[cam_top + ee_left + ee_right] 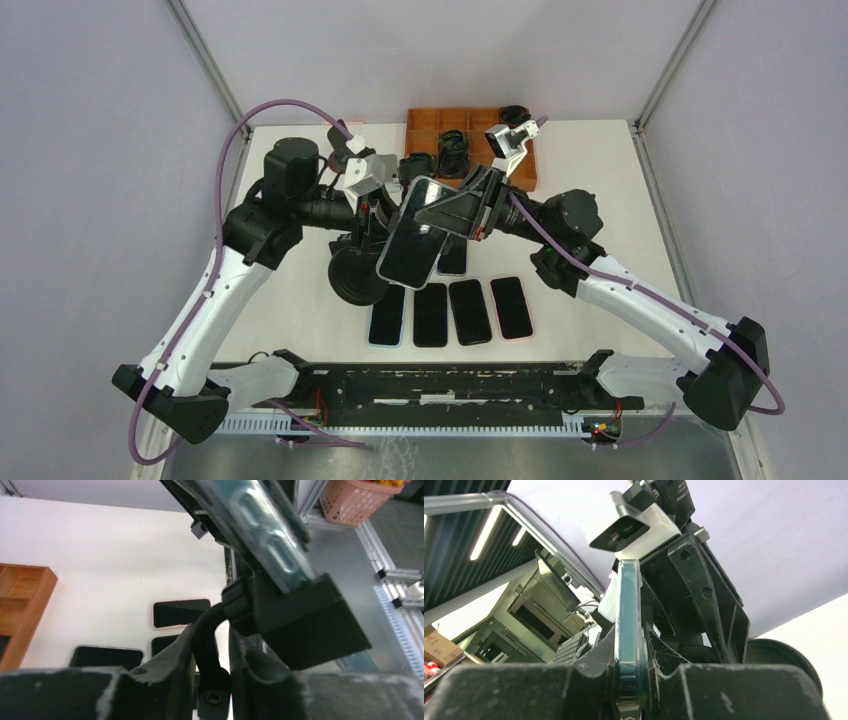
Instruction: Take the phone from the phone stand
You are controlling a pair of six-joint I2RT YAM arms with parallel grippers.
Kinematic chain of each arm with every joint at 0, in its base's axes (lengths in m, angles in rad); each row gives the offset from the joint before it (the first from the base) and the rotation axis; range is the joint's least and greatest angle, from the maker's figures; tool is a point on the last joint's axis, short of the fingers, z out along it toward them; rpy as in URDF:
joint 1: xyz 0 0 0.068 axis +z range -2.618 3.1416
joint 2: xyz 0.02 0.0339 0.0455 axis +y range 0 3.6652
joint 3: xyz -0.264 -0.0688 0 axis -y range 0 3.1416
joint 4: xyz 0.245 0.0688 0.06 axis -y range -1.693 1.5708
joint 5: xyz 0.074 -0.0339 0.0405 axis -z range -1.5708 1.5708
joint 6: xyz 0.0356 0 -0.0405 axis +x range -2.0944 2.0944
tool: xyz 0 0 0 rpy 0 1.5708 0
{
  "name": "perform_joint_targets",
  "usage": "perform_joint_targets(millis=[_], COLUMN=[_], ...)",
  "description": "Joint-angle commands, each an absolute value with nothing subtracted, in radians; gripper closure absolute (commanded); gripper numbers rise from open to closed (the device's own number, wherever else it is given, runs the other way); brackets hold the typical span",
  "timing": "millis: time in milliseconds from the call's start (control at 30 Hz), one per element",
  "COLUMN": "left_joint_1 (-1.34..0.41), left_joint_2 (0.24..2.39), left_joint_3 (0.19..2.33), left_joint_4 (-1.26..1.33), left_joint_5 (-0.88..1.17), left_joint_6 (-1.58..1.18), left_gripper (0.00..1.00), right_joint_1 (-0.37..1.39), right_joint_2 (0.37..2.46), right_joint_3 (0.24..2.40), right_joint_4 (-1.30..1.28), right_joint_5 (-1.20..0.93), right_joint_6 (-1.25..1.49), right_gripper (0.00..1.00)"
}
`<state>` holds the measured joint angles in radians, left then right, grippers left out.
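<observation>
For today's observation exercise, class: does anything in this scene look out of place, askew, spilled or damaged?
Yes. One phone is raised and tilted, clamped edge-on by the right gripper, while the row of four phones lies flat on the table. Nothing looks spilled or broken.

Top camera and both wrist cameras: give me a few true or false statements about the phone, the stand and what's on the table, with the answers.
1. The right gripper is shut on the edge of the phone. True.
2. The phone lies flat on the table. False: it is raised and tilted, its end in the cradle of the phone stand.
3. The left gripper hangs well away from the phone stand. False: its fingers straddle the stand's thin neck.
4. Four spare phones lie flat in a row. True.
5. The orange tray sits between the arm bases. False: it is at the table's far edge.
</observation>
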<state>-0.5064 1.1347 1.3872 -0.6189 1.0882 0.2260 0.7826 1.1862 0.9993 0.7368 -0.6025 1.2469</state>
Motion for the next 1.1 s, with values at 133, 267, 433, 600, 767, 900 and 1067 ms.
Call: perform_joint_targets(millis=[133, 267, 433, 600, 767, 900, 1067], left_joint_1=[-0.515, -0.515, -0.515, -0.515, -0.515, -0.515, -0.515], left_joint_2=[1.118, 1.118, 1.110, 1.100, 1.093, 1.093, 1.095], left_joint_3=[1.424, 1.434, 1.442, 1.448, 1.438, 1.433, 1.431], left_joint_4=[-0.602, -0.614, -0.614, -0.614, -0.614, -0.638, -0.789], left_joint_5=[1.137, 1.157, 1.158, 1.147, 1.134, 1.126, 1.077], left_joint_6=[0.214, 0.203, 0.191, 0.186, 0.191, 0.232, 0.416], left_gripper=[0.98, 0.98, 0.98, 0.98, 0.98, 0.98, 0.98], right_joint_1=[0.816, 0.814, 0.814, 0.802, 0.793, 0.781, 0.703], right_joint_2=[1.179, 1.160, 1.162, 1.121, 1.077, 1.080, 1.104], right_joint_3=[1.043, 1.022, 1.017, 1.004, 1.004, 1.025, 1.138], right_joint_4=[0.777, 0.693, 0.695, 0.649, 0.596, 0.584, 0.578], right_joint_5=[-0.536, -0.531, -0.566, -0.574, -0.575, -0.578, -0.614], right_joint_6=[1.161, 1.080, 1.068, 1.030, 0.992, 1.000, 1.022], right_gripper=[0.66, 0.54, 0.60, 0.72, 0.87, 1.00, 1.00])
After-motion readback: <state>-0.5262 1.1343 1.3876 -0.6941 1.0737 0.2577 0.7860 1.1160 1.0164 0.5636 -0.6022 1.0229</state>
